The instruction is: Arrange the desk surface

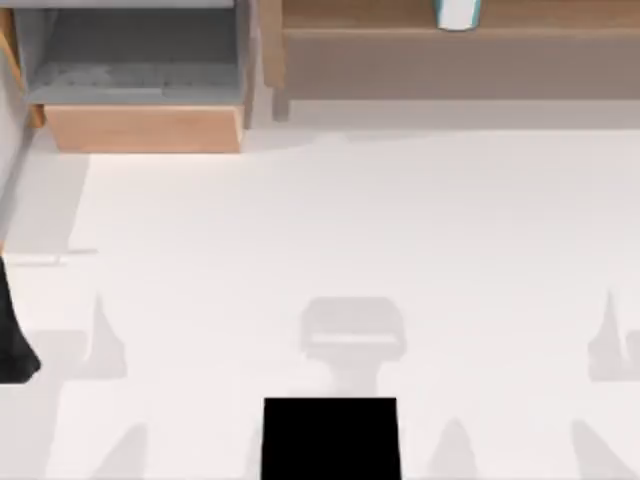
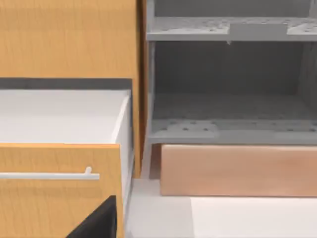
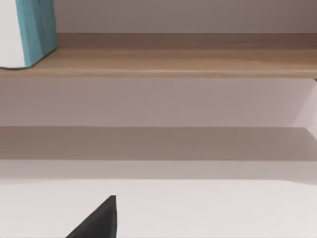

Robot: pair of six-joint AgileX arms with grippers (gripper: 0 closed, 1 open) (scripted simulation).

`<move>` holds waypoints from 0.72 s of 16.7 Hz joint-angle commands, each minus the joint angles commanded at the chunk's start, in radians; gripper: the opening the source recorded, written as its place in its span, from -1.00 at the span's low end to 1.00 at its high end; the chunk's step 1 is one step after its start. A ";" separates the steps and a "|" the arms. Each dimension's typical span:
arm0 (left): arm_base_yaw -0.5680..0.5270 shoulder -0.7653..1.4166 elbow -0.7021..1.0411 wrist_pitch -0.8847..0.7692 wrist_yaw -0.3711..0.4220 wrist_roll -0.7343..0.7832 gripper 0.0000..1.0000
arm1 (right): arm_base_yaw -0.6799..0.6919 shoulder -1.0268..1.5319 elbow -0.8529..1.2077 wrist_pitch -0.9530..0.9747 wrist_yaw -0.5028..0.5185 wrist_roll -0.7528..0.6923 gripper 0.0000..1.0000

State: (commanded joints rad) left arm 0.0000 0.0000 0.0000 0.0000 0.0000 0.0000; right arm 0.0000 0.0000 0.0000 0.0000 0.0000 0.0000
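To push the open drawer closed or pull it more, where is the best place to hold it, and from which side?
Grip the slim white bar handle on the drawer's light-wood front panel. It runs horizontally and stands off the panel on a small post, so fingers can probably close above and below it. Approach from the front, over the desk surface, since the drawer is pulled out that way.

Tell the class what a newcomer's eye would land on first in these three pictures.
The broad white desk surface fills the top view, and against it the small black square pad at the near edge stands out most. At the far left an open wooden drawer juts from the light-wood unit. A white and teal container stands on the shelf at the far right.
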 joint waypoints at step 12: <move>0.148 0.542 0.535 -0.305 0.030 0.189 1.00 | 0.000 0.000 0.000 0.000 0.000 0.000 1.00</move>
State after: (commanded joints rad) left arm 0.1483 0.5424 0.5350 -0.3046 0.0295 0.1891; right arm 0.0000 0.0000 0.0000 0.0000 0.0000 0.0000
